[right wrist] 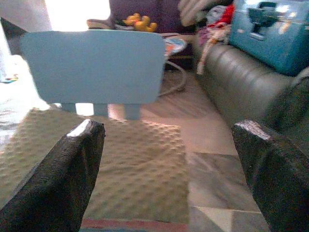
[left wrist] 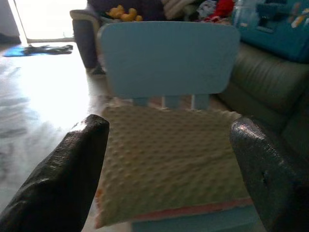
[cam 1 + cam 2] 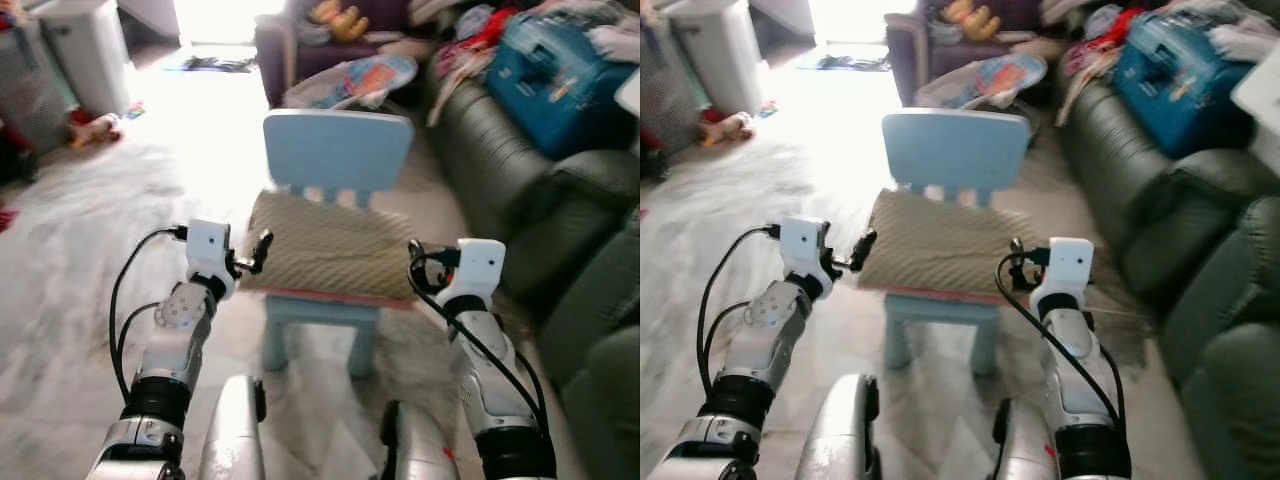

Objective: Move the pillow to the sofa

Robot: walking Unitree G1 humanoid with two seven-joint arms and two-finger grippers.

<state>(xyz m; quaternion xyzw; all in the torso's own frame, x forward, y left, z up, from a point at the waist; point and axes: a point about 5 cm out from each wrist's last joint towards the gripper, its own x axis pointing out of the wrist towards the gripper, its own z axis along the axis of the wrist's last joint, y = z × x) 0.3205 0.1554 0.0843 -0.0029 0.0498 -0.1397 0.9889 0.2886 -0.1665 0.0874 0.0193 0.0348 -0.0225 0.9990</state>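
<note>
**Pillow on the blue chair, both grippers spread before it**

Left eye view looks down on a small light-blue chair (image 3: 337, 160) standing on a pale marbled floor (image 3: 80, 260). A tan, dimple-textured pillow (image 3: 330, 245) with a reddish lower edge lies flat on the chair's seat, its back edge against the chair's backrest and its sides overhanging the seat.

The left gripper (image 2: 169, 164) is held just in front of the pillow's left end, its two black fingers (image 2: 67, 179) spread wide with nothing between them. The right gripper (image 1: 169, 169) sits at the pillow's right end, fingers equally wide apart and holding nothing. Whether either one touches the pillow cannot be told.

To the right of the chair runs a dark green leather sofa (image 3: 520, 200), well apart from the pillow. Its far end is piled with a blue case (image 3: 555, 75) and a heap of clothes (image 3: 470, 35). Behind the chair sits a dark purple armchair (image 3: 290, 45) with a yellow soft toy (image 3: 335, 18) on it, and a colourful baby bouncer (image 3: 365, 80) on the floor. A white bin (image 3: 85, 50) stands far left, beside bright light from a doorway (image 3: 215, 20).
</note>
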